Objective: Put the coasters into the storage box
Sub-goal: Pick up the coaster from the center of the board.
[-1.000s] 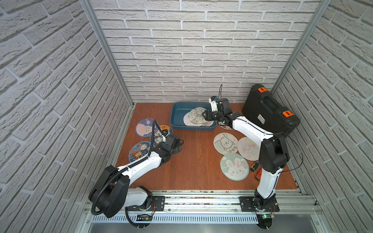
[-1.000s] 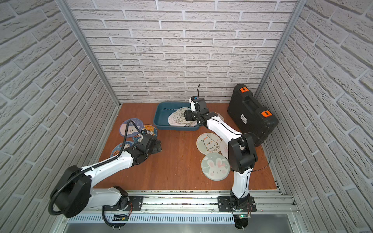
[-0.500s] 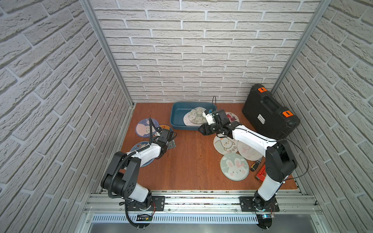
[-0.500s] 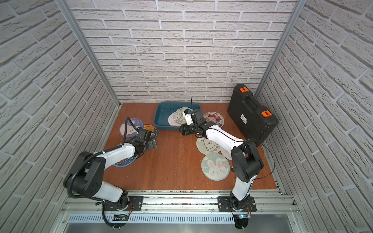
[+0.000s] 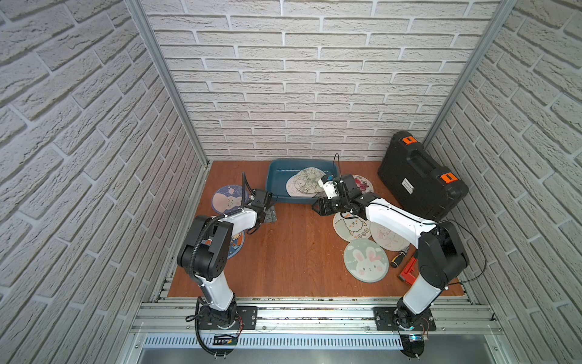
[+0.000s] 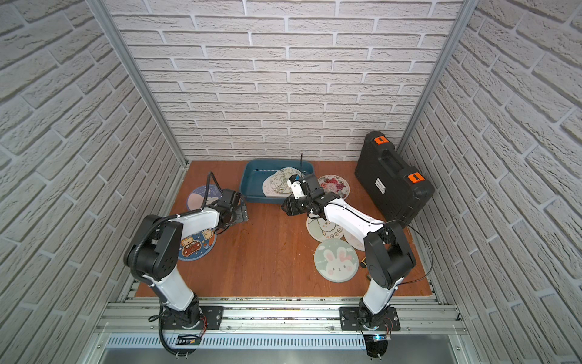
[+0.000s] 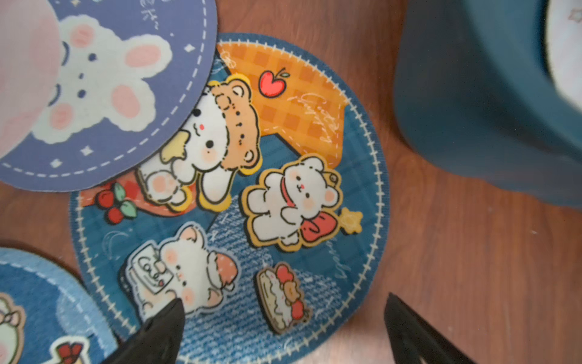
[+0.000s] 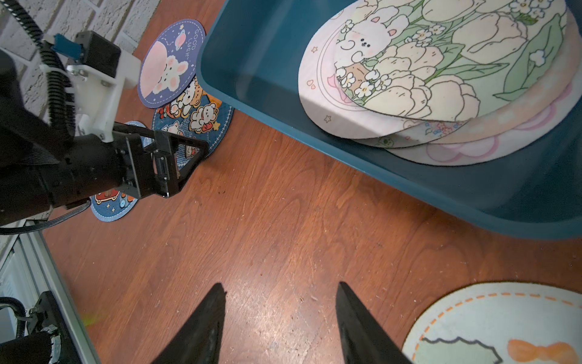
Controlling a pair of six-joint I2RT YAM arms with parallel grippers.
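Note:
The teal storage box (image 5: 277,184) stands at the back middle, with several pastel coasters (image 5: 305,184) stacked inside, as the right wrist view shows (image 8: 441,63). My right gripper (image 5: 319,208) (image 8: 281,284) is open and empty over bare wood, just in front of the box and beside a sheep coaster (image 5: 351,225). My left gripper (image 5: 267,209) (image 7: 283,299) is wide open low over a blue denim bear coaster (image 7: 230,195). One finger is over that coaster and the other over wood past its edge. A purple bunny coaster (image 7: 104,78) overlaps the denim one.
More coasters lie loose: a blue car one (image 6: 195,245) under the left arm, then green bunny (image 5: 365,260), pink (image 5: 389,238) and rose (image 5: 362,184) on the right. A black case with orange latches (image 5: 422,186) stands at the back right. A screwdriver (image 5: 398,255) and a red tool (image 5: 409,271) lie near the right arm's base.
My right gripper has drawn back from over the box to the wood in front of it, empty. The left arm has folded up, and its gripper has shifted slightly back over the denim coaster.

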